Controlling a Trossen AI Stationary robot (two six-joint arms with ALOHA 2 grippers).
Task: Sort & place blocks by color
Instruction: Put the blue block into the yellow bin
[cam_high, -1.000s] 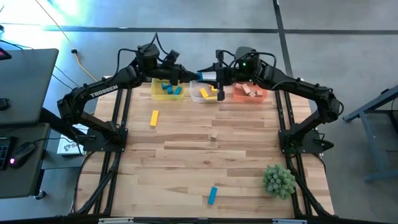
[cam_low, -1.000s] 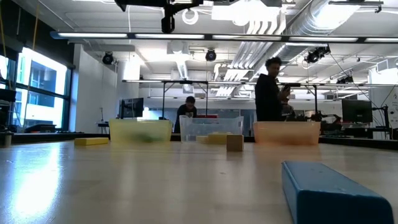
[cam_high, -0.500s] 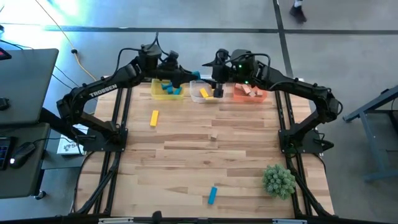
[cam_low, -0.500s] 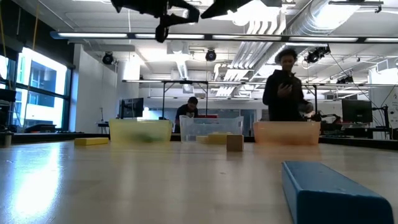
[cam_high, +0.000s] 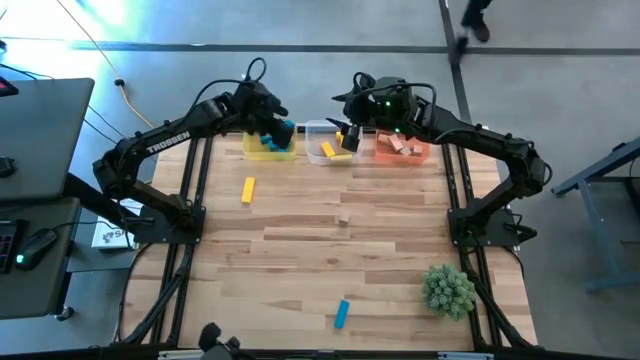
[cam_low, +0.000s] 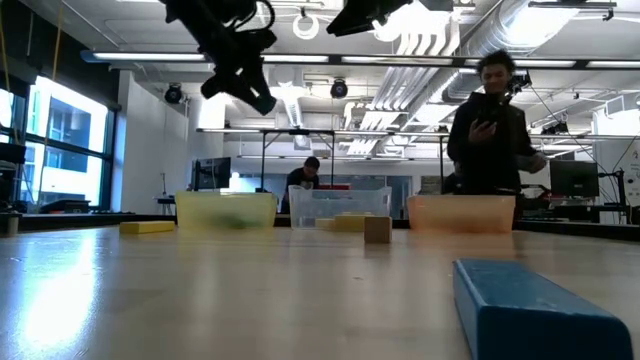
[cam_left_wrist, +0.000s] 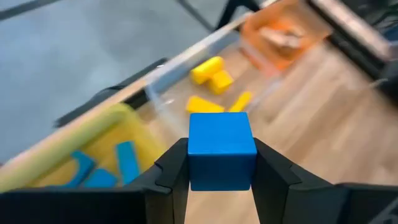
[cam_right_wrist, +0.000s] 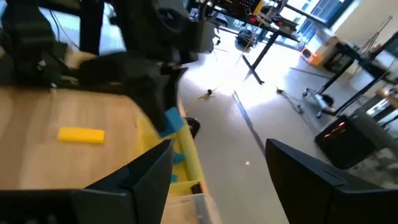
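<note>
Clearly a plain blue cube (cam_left_wrist: 221, 149), clamped in left gripper (cam_left_wrist: 221, 177)

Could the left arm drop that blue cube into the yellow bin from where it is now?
Probably yes. The left gripper, shut on the blue cube, hangs right by the yellow bin, whose top is open with nothing covering it.

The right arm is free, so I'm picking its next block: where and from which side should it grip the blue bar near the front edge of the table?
Grip the blue bar across its narrow width at mid-length, coming straight down from above. It lies flat on the table, its long axis running roughly front to back with a slight tilt, so the fingers should close on its two long sides. Nothing stands close beside it; the plant ball sits well clear.
</note>
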